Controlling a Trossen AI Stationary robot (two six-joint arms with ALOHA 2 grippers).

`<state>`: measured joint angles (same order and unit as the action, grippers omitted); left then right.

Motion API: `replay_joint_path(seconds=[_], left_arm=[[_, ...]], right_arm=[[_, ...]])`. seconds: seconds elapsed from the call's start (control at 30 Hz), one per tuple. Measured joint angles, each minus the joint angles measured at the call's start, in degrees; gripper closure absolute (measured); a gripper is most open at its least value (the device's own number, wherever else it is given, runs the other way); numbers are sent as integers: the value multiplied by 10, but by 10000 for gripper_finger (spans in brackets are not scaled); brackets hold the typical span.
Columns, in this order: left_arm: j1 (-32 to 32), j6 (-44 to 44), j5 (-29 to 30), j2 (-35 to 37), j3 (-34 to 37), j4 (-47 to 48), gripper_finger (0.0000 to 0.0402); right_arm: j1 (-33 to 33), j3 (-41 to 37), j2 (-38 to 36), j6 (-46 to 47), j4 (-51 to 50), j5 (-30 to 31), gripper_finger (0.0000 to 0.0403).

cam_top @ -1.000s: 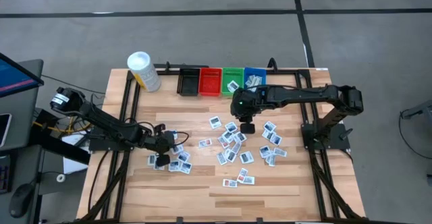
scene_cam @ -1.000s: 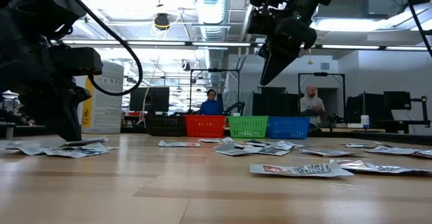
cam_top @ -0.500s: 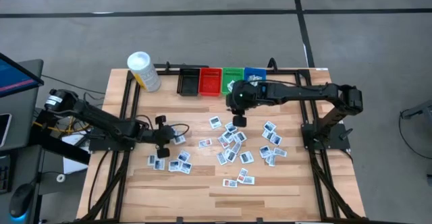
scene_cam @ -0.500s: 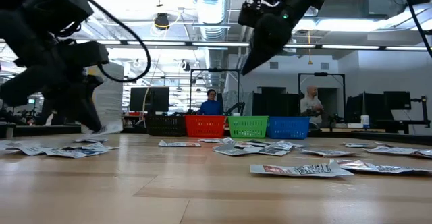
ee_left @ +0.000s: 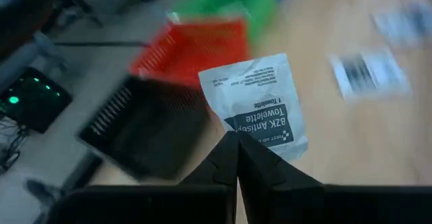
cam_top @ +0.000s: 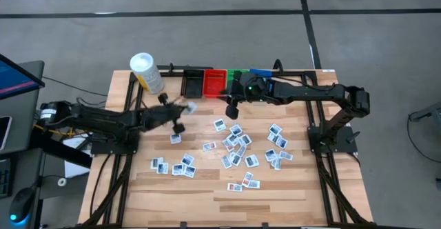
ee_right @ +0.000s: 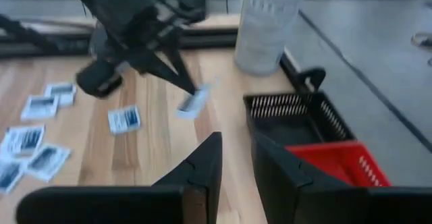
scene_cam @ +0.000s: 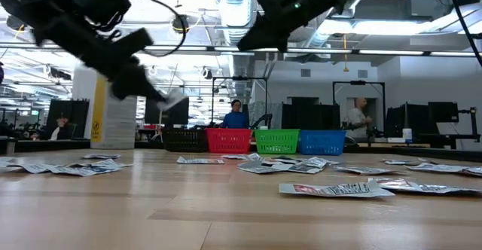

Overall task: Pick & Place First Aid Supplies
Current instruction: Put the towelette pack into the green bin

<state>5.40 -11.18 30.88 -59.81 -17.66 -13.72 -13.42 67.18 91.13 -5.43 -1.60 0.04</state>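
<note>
My left gripper [cam_top: 180, 109] is shut on one white packet [ee_left: 255, 106] with dark blue print, held in the air on the near side of the black bin [cam_top: 192, 85]. The low view shows the gripper [scene_cam: 161, 96] and its packet [scene_cam: 175, 99] well above the table. My right gripper [cam_top: 232, 110] hovers near the red bin [cam_top: 214, 83], narrowly open and empty [ee_right: 234, 162]. Many more white packets [cam_top: 238, 150] lie flat on the wood, with a smaller group [cam_top: 176, 165] toward the left. My left gripper pinches the packet by one corner [ee_left: 237, 135] between its two fingertips. The packet sticks out beyond the fingers, lifted clear of the table and flat, its printed face toward the wrist camera.
Black, red, green [cam_top: 238, 75] and blue [cam_top: 260, 72] bins stand in a row at the far edge; the right arm covers part of the green one. A white bottle with a yellow label [cam_top: 146, 72] stands at the far left corner. The near part of the table [cam_top: 207, 205] is bare wood.
My left gripper rose from the left group of packets with one packet and travelled toward the far edge and right, up to the black bin; the packet is lifted clear. My right gripper climbed from over the middle pile and moved toward the far edge and left, to the red bin.
</note>
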Motion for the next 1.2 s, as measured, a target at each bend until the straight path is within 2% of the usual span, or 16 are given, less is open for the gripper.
replay_joint_path(seconds=[0.13, 0.27, 0.47, 0.67, 1.03, 1.2], left_arm=[[58, -2, -40, 0, -1, -132, 397], [72, 1, -51, 0, -2, -227, 397], [60, 24, -54, -12, -42, -234, 397], [54, 24, -56, -68, -99, -236, 397], [54, 25, -86, -152, -162, -237, 398], [54, 24, -87, -160, -167, -237, 398]], right_arm=[[-2, 0, 0, 23, 38, 0, 328], [-6, 0, 0, 55, 57, 0, 328], [-6, 0, 1, 101, 94, -1, 328], [-6, 0, 1, 106, 112, -18, 321], [-13, 0, 1, 130, 104, -15, 247], [-17, 0, 1, 130, 90, 10, 235]])
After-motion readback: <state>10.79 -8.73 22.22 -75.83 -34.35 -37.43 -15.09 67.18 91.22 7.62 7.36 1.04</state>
